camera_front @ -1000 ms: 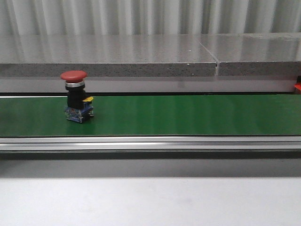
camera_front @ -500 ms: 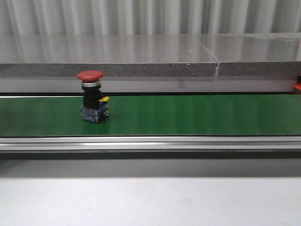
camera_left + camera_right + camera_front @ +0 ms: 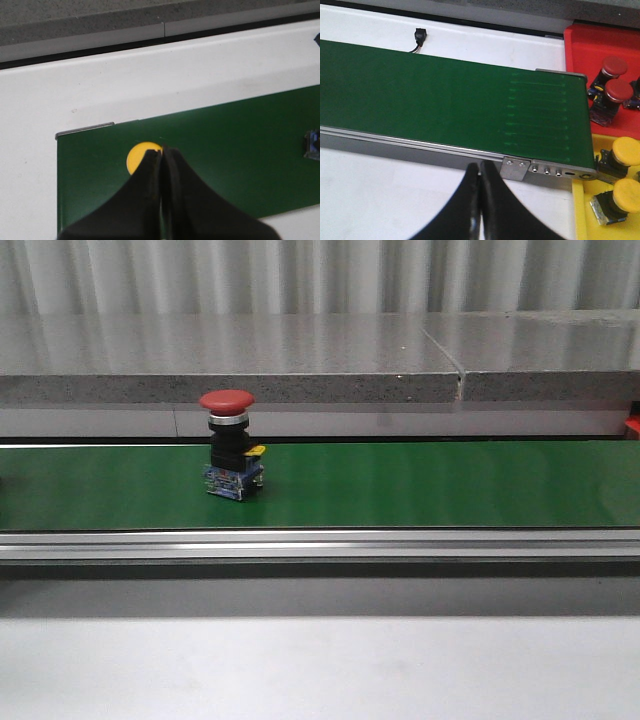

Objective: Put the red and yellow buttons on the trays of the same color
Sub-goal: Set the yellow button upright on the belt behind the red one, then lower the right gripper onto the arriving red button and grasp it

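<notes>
**Red button upright on the belt, both grippers closed and empty**

You had one red button [image 3: 229, 445] standing upright on the green belt [image 3: 420, 485], left of the middle in the front view. Its red cap sat on top, above a black body and a blue base with a small yellow tab on the right side. It was a little further right along the belt than half a second before. No arm showed in that view.

Your left gripper [image 3: 161, 156] had its fingers pressed together with nothing between them. It hung over one end of the belt, and a yellow disc [image 3: 141, 155] showed just past the fingertips, partly hidden by them. A blue part [image 3: 313, 145] showed at the edge of that picture, too cut off to tell what it was.

Your right gripper [image 3: 479, 172] was likewise closed and empty, hanging just off the near rail [image 3: 420, 145] of the belt, close to its other end. Beyond that end you had the red tray [image 3: 580, 45] holding two red-capped buttons [image 3: 614, 66], and beside it the yellow tray [image 3: 580, 210] holding two yellow-capped buttons [image 3: 626, 150]. A small black connector [image 3: 420, 36] with a lead lay on the white table [image 3: 380, 200] on the far side of the belt.
</notes>
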